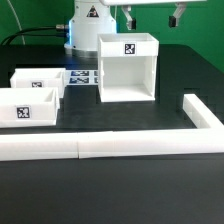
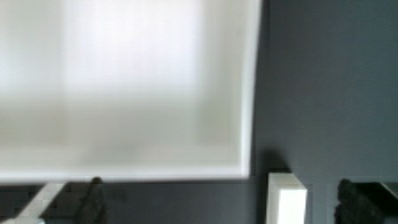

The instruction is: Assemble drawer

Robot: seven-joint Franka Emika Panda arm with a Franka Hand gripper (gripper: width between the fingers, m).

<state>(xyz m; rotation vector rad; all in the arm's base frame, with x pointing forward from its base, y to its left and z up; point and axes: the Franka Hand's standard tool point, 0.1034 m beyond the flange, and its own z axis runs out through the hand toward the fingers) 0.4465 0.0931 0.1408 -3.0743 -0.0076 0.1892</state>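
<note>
Drawer not put together: 3 parts sit apart on the black desk (image 1: 120, 120). Casing (image 1: 127, 75) stands upright mid-desk, nearer the far edge, open face twd the near edge, tag on its top. Both trays are over by the desk edge at the exterior view's left, open tops up: far tray (image 1: 38, 78) and near tray (image 1: 25, 108). Near tray has a tag on the wall facing the near edge and is partly cut off by the frame. It overlaps the far tray in view, so can't tell if they touch. Marker board (image 1: 88, 75) lies flat btwn far tray and casing, just beside the casing. Long bar (image 1: 100, 147) runs along the near edge and meets short bar (image 1: 205, 115) twd the near corner at the exterior view's right, making an L. Casing is apart from both. Arm base (image 1: 88, 25) sits at the far edge behind the marker board. Gripper (image 1: 152, 17) hangs up above the casing, fingers (image 1: 177, 15) spread wide, nothing btwn them, touching nothing. Wrist view: the casing (image 2: 125, 90) top fills most of the frame, blurred, w/ dark desk (image 2: 329, 80) beside it. Gripper (image 2: 217, 200) fingertips (image 2: 365, 197) show at the frame edge, apart and empty.
</note>
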